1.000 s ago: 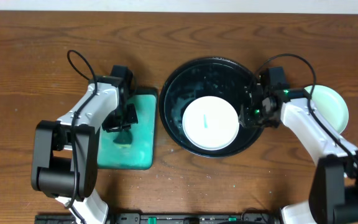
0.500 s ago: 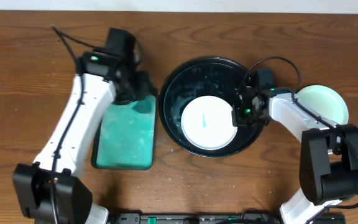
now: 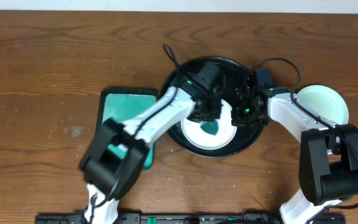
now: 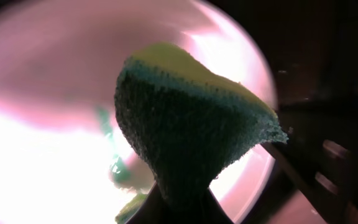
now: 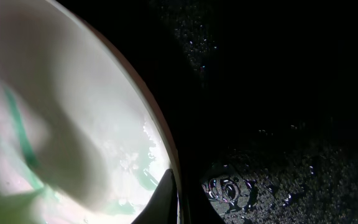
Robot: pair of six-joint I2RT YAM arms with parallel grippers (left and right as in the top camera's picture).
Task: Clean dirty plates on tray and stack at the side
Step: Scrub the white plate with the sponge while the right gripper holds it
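- The left gripper (image 3: 209, 118) was closed on a green sponge (image 4: 185, 130), which stuck out past its fingertips.
- The plate (image 3: 197, 135) lay directly under that sponge. Whether the sponge touched it could not be told from the wrist view.
- A teal streak (image 4: 106, 124) showed on the plate just to the sponge's left in the left wrist view.
- The right gripper (image 5: 180, 202) was clamped on the plate's rim, with one finger on the inside of the edge and one on the outside.
- From the right gripper, the plate spread away toward the left arm, and its surface near the fingers carried teal smears.
- The tray (image 3: 225, 78) sat beneath both grippers and held the plate. Its black floor beside the right fingers was wet with droplets.
- The two grippers were close together over the tray, the left one above the plate's middle and the right one at its edge.
- A second plate (image 3: 328, 106), pale green, lay on the table (image 3: 42, 62) behind the right gripper, outside the tray and next to the right arm.
- A teal tray (image 3: 120, 102) lay on the table behind the left gripper, just outside the black tray and partly under the left arm.
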